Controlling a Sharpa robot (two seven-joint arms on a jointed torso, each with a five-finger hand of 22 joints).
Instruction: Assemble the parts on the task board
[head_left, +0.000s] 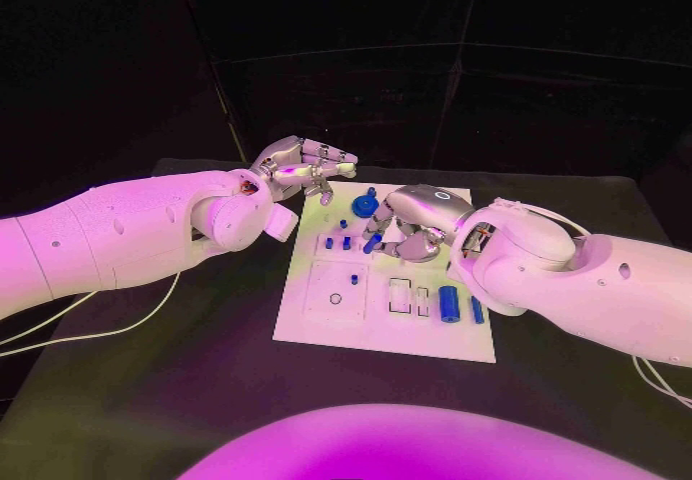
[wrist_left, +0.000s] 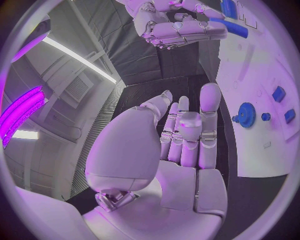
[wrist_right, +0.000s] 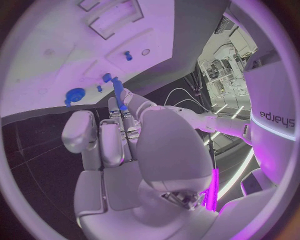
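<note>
The white task board (head_left: 433, 335) lies in the middle of the black table. My right hand (head_left: 414, 222) hovers low over its far half and pinches a slim blue peg (head_left: 372, 243) at its fingertips; the right wrist view shows this peg (wrist_right: 117, 94) between the fingers, pointing at the board (wrist_right: 56, 30). A blue gear (head_left: 365, 205) stands just beyond it, also seen as the gear (wrist_left: 245, 114) and the gear (wrist_right: 75, 94). My left hand (head_left: 303, 165) is raised beside the board's far left corner; its palm (wrist_left: 181, 140) holds nothing and the fingers are apart.
Two small blue parts (head_left: 338, 242) stand on the board left of the peg. Two blue cylinders (head_left: 449, 300) lie near its right edge beside rectangular slots (head_left: 401, 295). A recess with a hole (head_left: 336, 298) sits at the near left. Cables (head_left: 87, 325) trail at the table's left.
</note>
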